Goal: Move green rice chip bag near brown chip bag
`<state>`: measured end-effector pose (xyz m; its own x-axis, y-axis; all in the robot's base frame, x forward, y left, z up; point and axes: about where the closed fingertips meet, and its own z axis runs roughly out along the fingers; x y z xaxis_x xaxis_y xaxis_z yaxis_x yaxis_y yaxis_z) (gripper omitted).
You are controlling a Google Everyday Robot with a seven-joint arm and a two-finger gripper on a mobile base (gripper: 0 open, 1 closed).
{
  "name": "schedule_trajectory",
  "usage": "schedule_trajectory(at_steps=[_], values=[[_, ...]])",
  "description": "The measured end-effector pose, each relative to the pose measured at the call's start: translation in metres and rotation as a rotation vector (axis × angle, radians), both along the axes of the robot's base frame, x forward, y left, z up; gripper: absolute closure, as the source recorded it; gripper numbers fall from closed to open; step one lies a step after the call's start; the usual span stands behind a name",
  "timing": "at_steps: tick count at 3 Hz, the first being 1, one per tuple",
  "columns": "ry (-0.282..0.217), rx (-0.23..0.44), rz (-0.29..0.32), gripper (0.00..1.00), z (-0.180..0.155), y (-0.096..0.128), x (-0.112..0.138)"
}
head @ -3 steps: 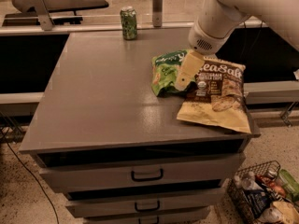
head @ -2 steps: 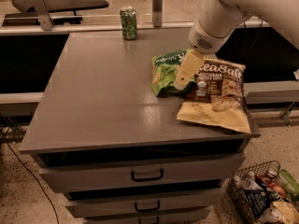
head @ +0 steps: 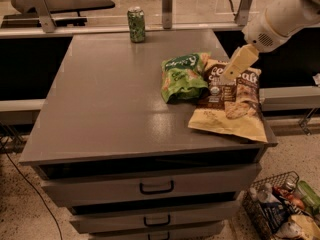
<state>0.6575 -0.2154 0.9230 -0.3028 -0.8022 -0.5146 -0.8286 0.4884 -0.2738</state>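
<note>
The green rice chip bag lies on the grey cabinet top, right of centre. Its right edge touches the upper left of the brown chip bag. The brown chip bag lies flat at the right side of the top, and its pale lower corner hangs over the front right edge. My gripper hangs on the white arm from the upper right. It is above the dark upper part of the brown chip bag, to the right of the green bag, and it holds nothing.
A green drink can stands at the back edge of the top. Metal posts and a rail run behind it. Drawers with dark handles are below the top. A wire basket of items sits on the floor at the lower right.
My gripper has come off the green bag and moved right and up, over the brown bag. The green bag now lies free against the brown bag.
</note>
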Motion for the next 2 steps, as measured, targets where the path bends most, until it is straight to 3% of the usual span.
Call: schedule_trajectory(at_steps=[1, 2], values=[[-0.056, 0.104, 0.039, 0.0, 0.014, -0.033, 0.014], [-0.284, 0.24, 0.042, 0.0, 0.087, -0.058, 0.01]])
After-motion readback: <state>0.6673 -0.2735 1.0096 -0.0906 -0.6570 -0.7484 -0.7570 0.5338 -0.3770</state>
